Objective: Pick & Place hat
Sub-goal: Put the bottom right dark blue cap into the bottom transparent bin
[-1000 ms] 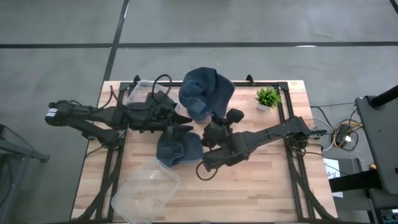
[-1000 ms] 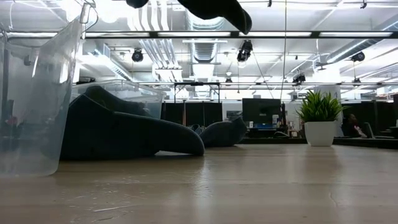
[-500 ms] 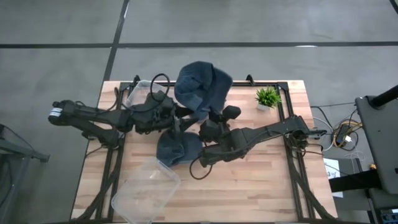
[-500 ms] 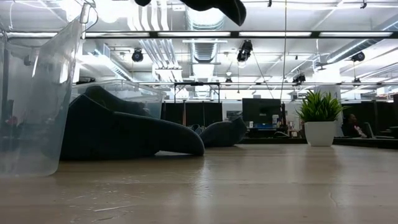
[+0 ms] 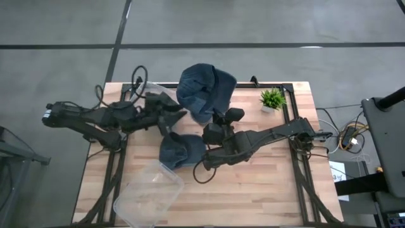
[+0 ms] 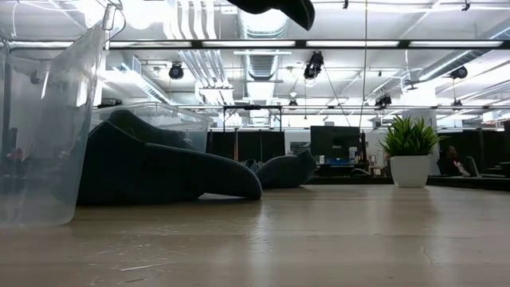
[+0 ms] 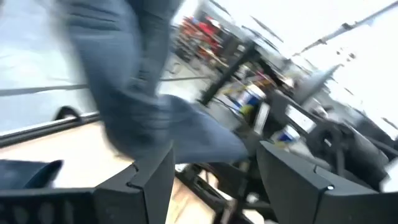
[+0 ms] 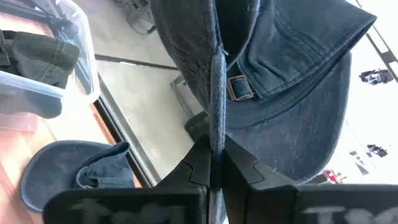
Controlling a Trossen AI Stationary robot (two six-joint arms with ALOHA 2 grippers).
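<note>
A blue denim hat (image 5: pixel 204 94) is held high above the table's far middle by my right gripper (image 8: pixel 215 163), which is shut on it; its brim tip shows at the top of the low view (image 6: pixel 275 8). A second denim hat (image 5: pixel 180 151) lies flat on the table under it, also visible in the low view (image 6: pixel 159 171) and the right wrist view (image 8: pixel 74 171). My left gripper (image 5: pixel 176 120) is open, just left of the raised hat and apart from it; its fingers (image 7: pixel 146 180) frame the blurred hat (image 7: pixel 137 93). My right gripper pinches the raised hat's rear edge (image 8: pixel 216 93) between its two fingers, next to the strap buckle (image 8: pixel 235 87). The fingers point nearly level under the hat's edge, so the hat itself hides the contact from above. The hat is lifted clear of the table and spreads out beyond the fingertips.
A clear bin (image 5: pixel 144 95) at the far left holds a dark hat (image 8: pixel 37 56). Another clear container (image 5: pixel 149 195) lies at the near edge and looms at the left of the low view (image 6: pixel 48 119). A small potted plant (image 5: pixel 272 98) stands far right.
My left gripper has risen a little and moved toward the table's far side. My right gripper has carried the hat a little higher and toward the far left; less of the hat now dips into the low view.
</note>
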